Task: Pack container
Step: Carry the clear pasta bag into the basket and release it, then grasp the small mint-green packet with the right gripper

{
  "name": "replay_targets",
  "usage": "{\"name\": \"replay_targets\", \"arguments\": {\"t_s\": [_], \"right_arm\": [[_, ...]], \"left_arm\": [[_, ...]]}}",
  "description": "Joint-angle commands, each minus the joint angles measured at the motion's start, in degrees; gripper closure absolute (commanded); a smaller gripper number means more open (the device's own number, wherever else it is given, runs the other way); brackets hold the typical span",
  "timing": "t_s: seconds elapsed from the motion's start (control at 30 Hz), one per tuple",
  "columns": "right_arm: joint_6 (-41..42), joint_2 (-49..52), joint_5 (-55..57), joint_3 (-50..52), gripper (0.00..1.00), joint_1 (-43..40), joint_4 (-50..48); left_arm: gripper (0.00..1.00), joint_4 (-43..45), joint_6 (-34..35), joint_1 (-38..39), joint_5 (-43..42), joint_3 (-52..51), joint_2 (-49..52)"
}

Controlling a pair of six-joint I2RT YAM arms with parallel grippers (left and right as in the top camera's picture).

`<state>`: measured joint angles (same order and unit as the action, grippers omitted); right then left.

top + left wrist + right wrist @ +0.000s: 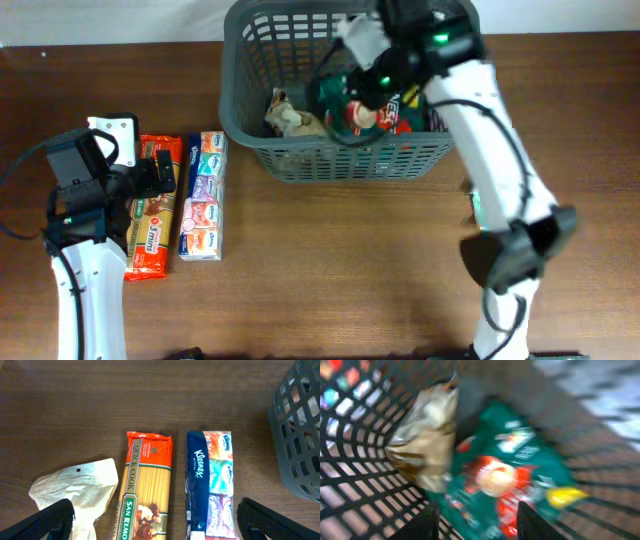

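Dark grey plastic lattice makes up the container (340, 160). It stands at the far middle of the tabletop (350, 270) with its mouth facing up and its long axis running left to right along the far edge. Upright and open like this, it can take goods lowered from above, and it seems placed so that both arms can reach it, the right more easily.

The right gripper (388, 72) hangs inside the container over a green packet (350, 105) with red print. That packet lies on the base beside a crumpled beige packet (290, 118) near the left wall. The right wrist view is blurred, but the jaws look spread with nothing pinched between them.

The left gripper (159, 522) hovers high over the goods not yet packed, its jaws spread wide and empty. Below it a pasta packet (145, 495) and a tissue pack (210, 485) lie flat and parallel, close together. A white paper bag (75, 490) lies just beside the pasta on its other side. Their long axes run near to far, crosswise to the container's. My judgement is that the row is laid out for the left arm to pick from, and that the long pasta packet would fit best turned along the container's length.
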<state>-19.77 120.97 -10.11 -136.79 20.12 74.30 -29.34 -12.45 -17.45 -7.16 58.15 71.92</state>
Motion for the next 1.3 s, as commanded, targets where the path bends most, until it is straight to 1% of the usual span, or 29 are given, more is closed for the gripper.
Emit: {"name": "replay_targets", "arguments": {"t_s": [0.0,0.13,0.2,0.27,0.37,0.4,0.47,0.57,0.63,0.73,0.83,0.9,1.03,1.1,1.27], "right_arm": [[1.9,-13.79,7.21,-3.17,0.51,-4.81,-0.33],[4.48,-20.06,7.58,-3.13,0.51,-13.81,0.15],[6.75,-21.77,7.61,-2.45,0.51,-20.28,1.7],[8.63,-23.23,7.3,0.83,0.51,-26.84,1.7],[9.79,-26.49,6.69,13.0,0.51,-36.33,-3.1],[9.79,-27.82,6.64,18.88,0.49,-39.32,-5.53],[9.81,-29.9,4.83,30.4,0.43,-44.11,-10.84],[10.51,-30.99,0.74,45.79,0.43,-48.5,-17.94],[11.32,-30.69,-0.52,53.75,0.43,-49.46,-20.79],[11.3,-29.4,-0.9,63.01,0.42,-48.41,-22.43],[10.75,-28.0,-0.85,67.36,0.37,-46.12,-24.24],[9.18,-27.32,-0.87,68.46,0.33,-44.57,-24.68],[4.55,-25.27,0.79,68.98,0.32,-41.33,-24.68],[4.59,-23.02,5.27,68.98,0.31,-40.33,-24.37],[4.61,-19.15,4.57,69.09,0.31,-40.33,-23.67]], "left_arm": [[0.01,0.13,-0.72,-0.24,-1.01,1.05,0.28],[0.01,0.13,-0.72,-0.24,-1.01,1.05,0.28],[0.01,0.13,-0.72,-0.24,-0.98,1.05,0.28],[0.01,0.13,-0.72,-0.24,-1.01,1.05,0.28],[0.01,0.13,-0.72,-0.24,-1.01,1.05,0.28],[0.01,0.13,-0.72,-0.24,-1.01,1.05,0.28],[0.01,0.13,-0.72,-0.24,-1.01,1.05,0.28],[0.01,0.13,-0.72,-0.24,-1.01,1.05,0.28],[0.01,0.13,-0.72,-0.24,-0.98,1.05,0.28],[0.01,0.13,-0.72,-0.24,-1.01,1.05,0.28],[0.01,0.13,-0.72,-0.24,-1.01,1.05,0.28],[0.01,0.13,-0.72,-0.24,-1.01,1.05,0.28],[0.01,0.13,-0.72,-0.24,-1.01,1.05,0.28],[0.01,0.13,-0.72,-0.24,-1.01,1.05,0.28],[0.01,0.13,-0.72,-0.24,-1.01,1.05,0.28]]}}
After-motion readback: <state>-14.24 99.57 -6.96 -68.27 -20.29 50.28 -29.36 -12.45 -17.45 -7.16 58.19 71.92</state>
